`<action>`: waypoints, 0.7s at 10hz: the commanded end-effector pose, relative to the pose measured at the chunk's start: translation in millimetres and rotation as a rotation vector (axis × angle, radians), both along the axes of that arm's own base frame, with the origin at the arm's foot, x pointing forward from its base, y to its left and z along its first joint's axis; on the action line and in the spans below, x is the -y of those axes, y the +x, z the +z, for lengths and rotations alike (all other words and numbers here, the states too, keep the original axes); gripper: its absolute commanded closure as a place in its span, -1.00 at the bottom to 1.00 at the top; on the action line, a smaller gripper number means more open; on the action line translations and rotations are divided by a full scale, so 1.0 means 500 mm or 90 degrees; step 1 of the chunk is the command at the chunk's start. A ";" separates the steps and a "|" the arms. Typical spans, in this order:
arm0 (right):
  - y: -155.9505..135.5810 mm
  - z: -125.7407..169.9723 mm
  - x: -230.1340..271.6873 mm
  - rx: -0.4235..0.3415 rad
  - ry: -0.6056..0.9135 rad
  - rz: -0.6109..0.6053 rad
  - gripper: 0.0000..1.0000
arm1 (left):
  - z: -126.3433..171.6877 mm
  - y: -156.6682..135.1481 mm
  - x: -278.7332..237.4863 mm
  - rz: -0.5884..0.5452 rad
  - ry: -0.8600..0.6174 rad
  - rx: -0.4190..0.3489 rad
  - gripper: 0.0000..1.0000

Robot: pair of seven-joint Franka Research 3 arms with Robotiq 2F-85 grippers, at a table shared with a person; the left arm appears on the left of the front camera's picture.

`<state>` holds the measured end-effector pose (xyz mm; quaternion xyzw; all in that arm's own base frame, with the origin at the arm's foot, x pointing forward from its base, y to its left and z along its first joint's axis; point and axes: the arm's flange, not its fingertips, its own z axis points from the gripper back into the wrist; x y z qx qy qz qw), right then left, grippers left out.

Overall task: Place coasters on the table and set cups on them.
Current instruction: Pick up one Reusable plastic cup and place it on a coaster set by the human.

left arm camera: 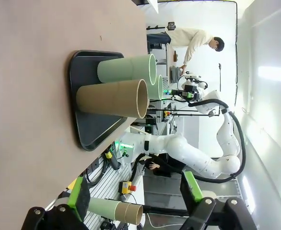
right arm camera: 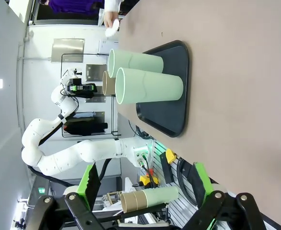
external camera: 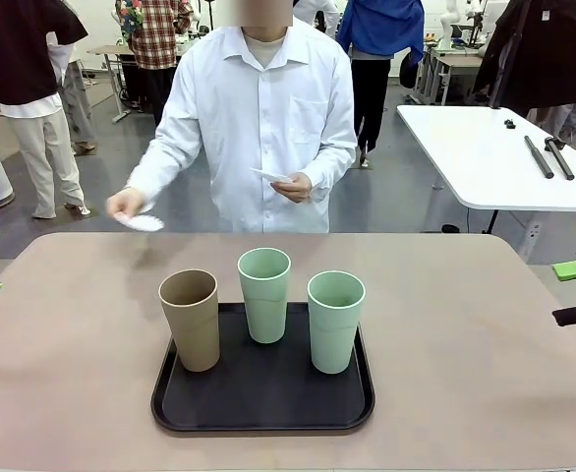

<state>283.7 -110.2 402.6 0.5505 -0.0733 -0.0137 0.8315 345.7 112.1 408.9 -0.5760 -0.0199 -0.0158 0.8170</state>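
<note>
Three cups stand upright on a black tray (external camera: 263, 398): a tan one (external camera: 191, 320) at the left, a mint one (external camera: 264, 293) behind the middle and a mint one (external camera: 335, 321) at the right. Across the beige table (external camera: 465, 344), a person's hand holds one white coaster (external camera: 143, 223) just above the far left of the top; the other hand holds more coasters (external camera: 271, 176) at chest height. My left gripper (left arm camera: 135, 191) is open at the table's left edge, facing the tan cup (left arm camera: 111, 98). At the right edge my right gripper (right arm camera: 145, 179) is open, facing a mint cup (right arm camera: 150, 88).
A white-topped table (external camera: 494, 157) with dark tools stands behind at the right. Other people stand farther back. Nested spare cups (right arm camera: 150, 199) lie below the table's edge. Bare table top lies on both sides of the tray.
</note>
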 end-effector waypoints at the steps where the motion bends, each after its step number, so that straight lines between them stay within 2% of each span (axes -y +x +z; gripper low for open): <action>1: 0.001 -0.001 0.000 0.000 0.006 0.000 -1.00 | 0.002 0.000 0.001 -0.003 -0.004 0.007 -1.00; 7: 0.001 -0.001 0.000 0.000 0.006 0.000 -1.00 | 0.002 0.000 0.001 -0.003 -0.004 0.007 -1.00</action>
